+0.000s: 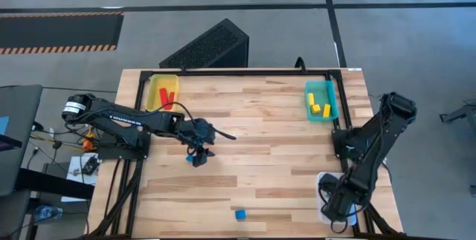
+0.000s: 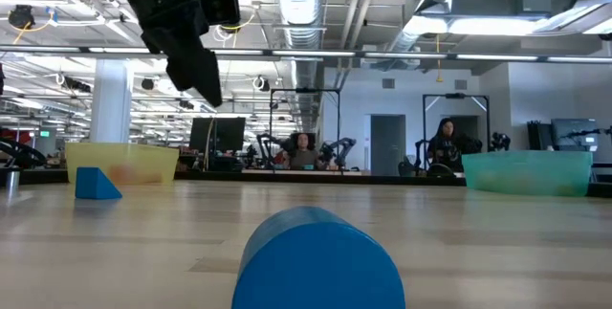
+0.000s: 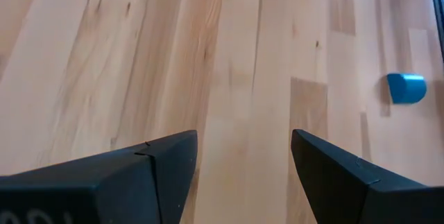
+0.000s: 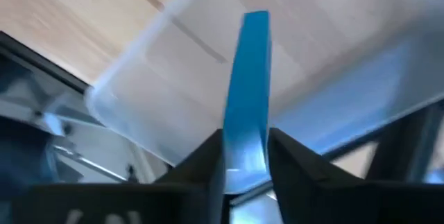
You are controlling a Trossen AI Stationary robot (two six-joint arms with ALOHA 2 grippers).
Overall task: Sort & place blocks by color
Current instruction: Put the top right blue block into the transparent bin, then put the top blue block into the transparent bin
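Now our right gripper [image 4: 246, 156] pinches a flat blue block [image 4: 248, 99] over the clear tray [image 4: 149, 85]; released tilted, it may bounce out. Our left gripper [image 3: 243, 158] hangs spread above the wedge-shaped blue block [image 1: 196, 160].

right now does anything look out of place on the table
Mostly tidy: red blocks in the yellow tray, yellow blocks in the teal tray. Two blue blocks lie loose on the wood, unsorted.
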